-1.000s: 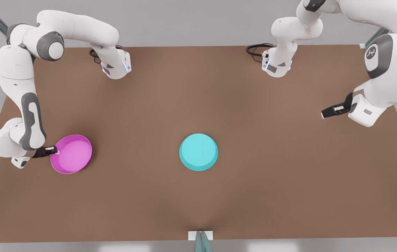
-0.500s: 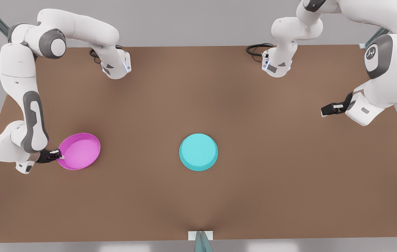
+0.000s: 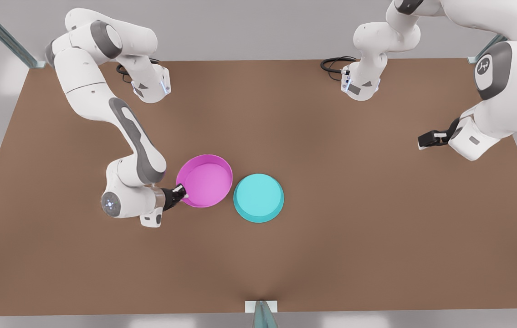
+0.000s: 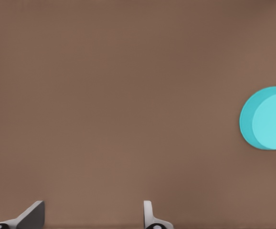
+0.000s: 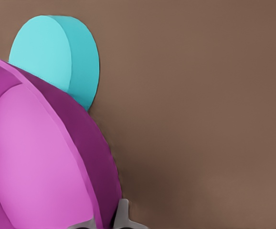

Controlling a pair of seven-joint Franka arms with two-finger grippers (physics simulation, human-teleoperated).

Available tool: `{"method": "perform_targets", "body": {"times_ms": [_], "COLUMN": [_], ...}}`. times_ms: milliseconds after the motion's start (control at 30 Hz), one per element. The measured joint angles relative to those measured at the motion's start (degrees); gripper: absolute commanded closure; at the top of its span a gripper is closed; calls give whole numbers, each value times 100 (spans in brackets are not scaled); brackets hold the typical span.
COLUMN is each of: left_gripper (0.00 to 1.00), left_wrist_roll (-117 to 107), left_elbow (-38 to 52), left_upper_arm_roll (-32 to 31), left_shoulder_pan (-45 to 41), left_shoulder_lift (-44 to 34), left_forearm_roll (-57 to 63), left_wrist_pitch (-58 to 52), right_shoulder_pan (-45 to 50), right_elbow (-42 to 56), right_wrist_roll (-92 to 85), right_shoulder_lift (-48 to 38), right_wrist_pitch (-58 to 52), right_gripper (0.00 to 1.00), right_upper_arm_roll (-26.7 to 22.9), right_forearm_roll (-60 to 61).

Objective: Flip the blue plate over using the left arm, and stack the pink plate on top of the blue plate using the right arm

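- Right gripper [image 3: 181, 191], on the front view's left, clamped on the near rim of the round, shallow, magenta-pink plastic plate [image 3: 205, 180]; plate carried clear of the brown tabletop [image 3: 354, 228], hollow side up, lighter pink inside showing.
- Round, shallow, turquoise-cyan plastic plate [image 3: 258, 197] flat on the tabletop near centre, flat base up, rim down: judged already flipped, so stacking is the step in hand.
- Pink plate's edge just beside the blue plate's edge in the front view, not yet over it. Same in the right wrist view: pink plate [image 5: 42, 162] in the foreground, blue plate [image 5: 57, 52] beyond.
- Left gripper [image 3: 431, 139] waiting well apart on the front view's right, above bare table; fingers [image 4: 30, 215] spread, nothing between them.
- To do it well: carry across until the two discs line up centre over centre, keep the pink plate level, lower gently onto the flat blue base, release only once seated.
- Risk, as a judgement: one-sided rim hold lets the plate tilt; early release or low travel could nudge the blue plate sideways.
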Motion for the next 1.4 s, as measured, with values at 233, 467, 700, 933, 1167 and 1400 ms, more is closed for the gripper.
{"method": "perform_targets", "body": {"times_ms": [233,467,700,933,1167,1400], "left_gripper": [0,0,0,0,0,0], "left_wrist_roll": [54,112,319,462,568,661], "left_elbow": [3,9,9,9,-24,-322], "left_upper_arm_roll": [1,27,10,8,54,122], "left_shoulder_pan": [2,12,7,9,-1,-2], "left_shoulder_lift": [-11,-6,-6,-5,-88,-368], "left_forearm_roll": [-1,-6,5,7,8,12], "left_wrist_pitch": [-11,-8,-8,-8,-4,11], "right_shoulder_pan": [676,1288,1414,1069,486,636], "right_elbow": [49,561,769,2045,4095,2403], "right_wrist_roll": [1652,3022,4005,4666,4570,3712], "right_shoulder_lift": [291,997,1204,1089,26,-2320], "right_wrist_pitch": [246,666,914,388,-2326,-3752], "right_gripper": [79,79,0,0,0,0], "right_upper_arm_roll": [-5,-29,-109,-263,-837,-1988], "right_forearm_roll": [344,670,718,645,-1438,-2348]}}
